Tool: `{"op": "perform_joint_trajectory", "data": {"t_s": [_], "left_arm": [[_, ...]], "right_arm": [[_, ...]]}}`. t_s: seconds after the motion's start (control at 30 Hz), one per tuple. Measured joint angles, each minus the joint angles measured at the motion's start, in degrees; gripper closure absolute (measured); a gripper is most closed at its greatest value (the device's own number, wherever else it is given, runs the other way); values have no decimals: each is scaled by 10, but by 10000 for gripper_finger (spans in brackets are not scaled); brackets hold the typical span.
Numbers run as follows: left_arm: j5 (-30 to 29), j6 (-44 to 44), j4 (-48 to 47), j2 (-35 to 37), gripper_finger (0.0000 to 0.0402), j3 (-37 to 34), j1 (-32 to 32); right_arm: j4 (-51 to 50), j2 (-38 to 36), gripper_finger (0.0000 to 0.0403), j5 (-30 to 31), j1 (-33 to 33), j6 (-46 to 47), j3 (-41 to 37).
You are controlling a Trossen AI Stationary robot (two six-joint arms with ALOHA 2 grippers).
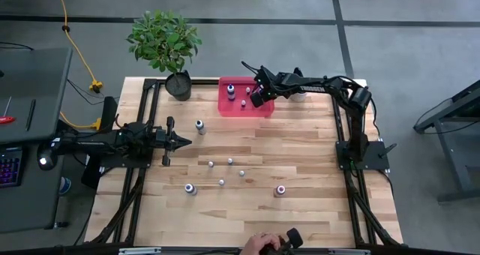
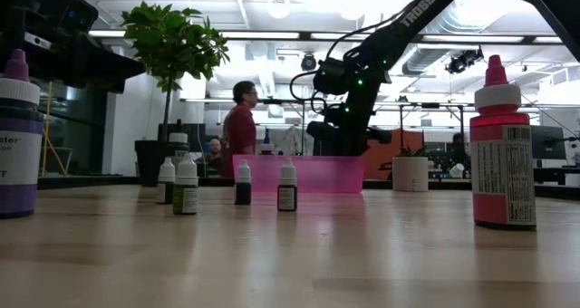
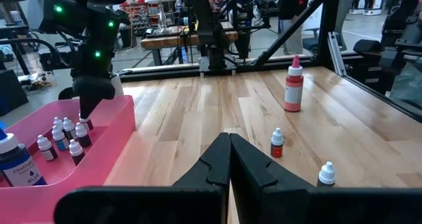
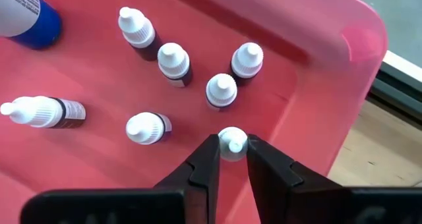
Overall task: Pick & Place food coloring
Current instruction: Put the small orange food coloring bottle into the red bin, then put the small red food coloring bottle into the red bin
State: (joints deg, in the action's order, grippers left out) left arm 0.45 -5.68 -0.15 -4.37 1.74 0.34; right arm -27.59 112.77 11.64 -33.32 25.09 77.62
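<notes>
Blue bottle (image 4: 26, 16) cut off by the edge — bottle (image 4: 232, 142) body hidden between tool fingers.

A leafy green plant in a dark round pot (image 1: 178, 85) stands at the far edge of the pale wooden plank table (image 1: 300, 157). A yellow cable (image 1: 66, 30) crosses the grey floor. A person in a red shirt (image 2: 240, 127) stands in the room beyond.

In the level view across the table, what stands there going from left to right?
Purple bottle → two small white-capped bottles → dark small bottle → another small bottle → white plant pot → red bottle. The pink bin lies behind the middle ones.
</notes>
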Motion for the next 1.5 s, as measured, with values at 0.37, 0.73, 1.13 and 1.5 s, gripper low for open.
{"op": "perform_joint_trajectory", "data": {"t_s": [0.37, 0.73, 1.13, 1.5], "left_arm": [[0, 0, 0, 0, 401, 0, 0], [0, 0, 0, 0, 401, 0, 0], [0, 0, 0, 0, 401, 0, 0], [0, 0, 0, 0, 401, 0, 0]], "right_arm": [[1, 0, 310, -2, 2, 0, 0], [-7, -24, 255, 31, 5, -13, 0], [-12, -110, 219, 5, 32, -65, 0], [-4, -212, 218, -95, 123, -165, 0]]}}
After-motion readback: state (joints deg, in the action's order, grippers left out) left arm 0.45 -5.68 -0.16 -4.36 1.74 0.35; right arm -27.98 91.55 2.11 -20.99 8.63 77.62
